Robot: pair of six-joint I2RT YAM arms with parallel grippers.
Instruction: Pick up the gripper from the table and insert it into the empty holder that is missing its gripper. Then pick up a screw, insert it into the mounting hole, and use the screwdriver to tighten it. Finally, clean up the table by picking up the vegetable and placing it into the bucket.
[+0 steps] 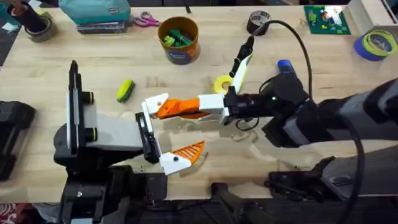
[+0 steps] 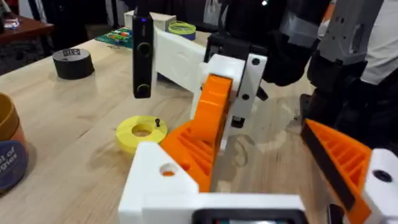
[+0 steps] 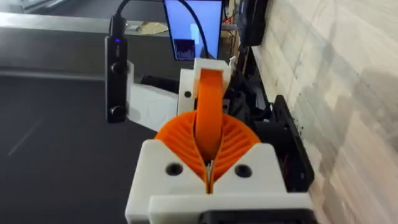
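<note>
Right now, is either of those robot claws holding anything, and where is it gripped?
Yes. The right gripper is shut on the orange fingertip, pinching its rear end. The front end meets the white holder. The left gripper is open and holds nothing.

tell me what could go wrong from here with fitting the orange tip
The right gripper is shut on the orange tip and holds it against the white holder. If the tip meets the holder skewed, it may jam or slip out. The yellow spool with a small screw lies close by the right arm, so a sweep might knock it away.
</note>
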